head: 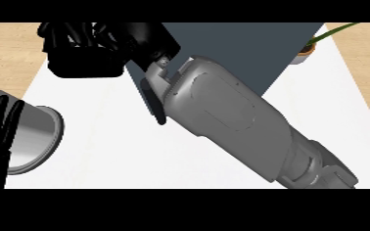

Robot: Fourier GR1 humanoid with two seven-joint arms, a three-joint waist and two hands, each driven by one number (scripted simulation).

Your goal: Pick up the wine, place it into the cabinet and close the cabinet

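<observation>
Right forearm (231, 122) cuts straight across the middle, a long grey slant from the lower right corner up toward the top left, and it covers the front of the cabinet (245, 49). That cabinet is a dark blue-grey box at the back of the white counter (108, 147), seen from above.

At the end of the arm, the right hand (83, 61) is one black mass off the cabinet's left side, near the counter's far left corner. Spread or clenched? I cannot tell from this angle, nor whether it holds anything.

Just below the wrist there is the door (153, 105), a thin dark panel seen edge-on. It slants out from the cabinet's left front toward the near side, so the cabinet stands open. The door runs right along the forearm; touching or only beside it, I cannot tell.

And the wine? No bottle shows anywhere on the counter. With the arm across the cabinet's front and the hand one dark lump, I cannot tell where it is.

At the left edge, a shiny grey round object shows, with a sliver of the black left hand (9, 127) beside it, too little to tell its state.

Far right, a potted plant (307, 53) sits just beside the cabinet, with green leaves arching to the top corner. Pale wood floor (18, 44) shows beyond the counter on both sides.
</observation>
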